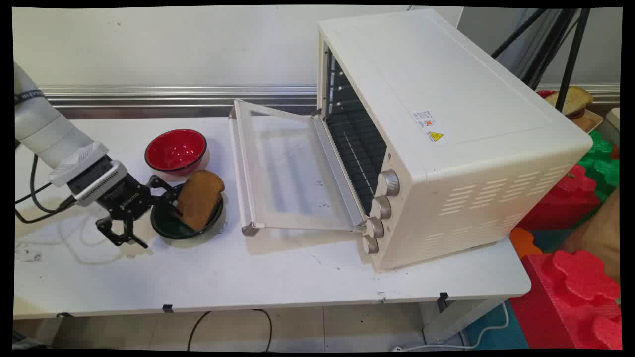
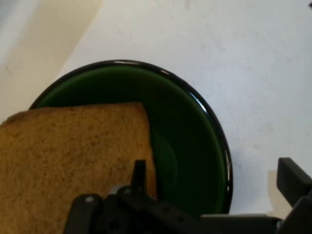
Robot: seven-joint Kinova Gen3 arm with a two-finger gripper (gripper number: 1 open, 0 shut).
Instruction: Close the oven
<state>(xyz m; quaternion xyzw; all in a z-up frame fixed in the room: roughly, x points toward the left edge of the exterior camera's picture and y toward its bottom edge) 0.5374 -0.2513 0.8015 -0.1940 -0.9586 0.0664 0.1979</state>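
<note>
Open claw [image 1: 158, 213] beside toast [image 1: 200, 198] in green bowl [image 2: 204, 146]

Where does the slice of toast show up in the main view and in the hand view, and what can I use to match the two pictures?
Main view: the slice of toast leans in the green bowl, left of centre, in front of the red bowl and left of the toaster oven's open door.
Hand view: the toast fills the lower left, partly behind the gripper.
Shared landmark: the green bowl's dark rim around the toast.
</note>
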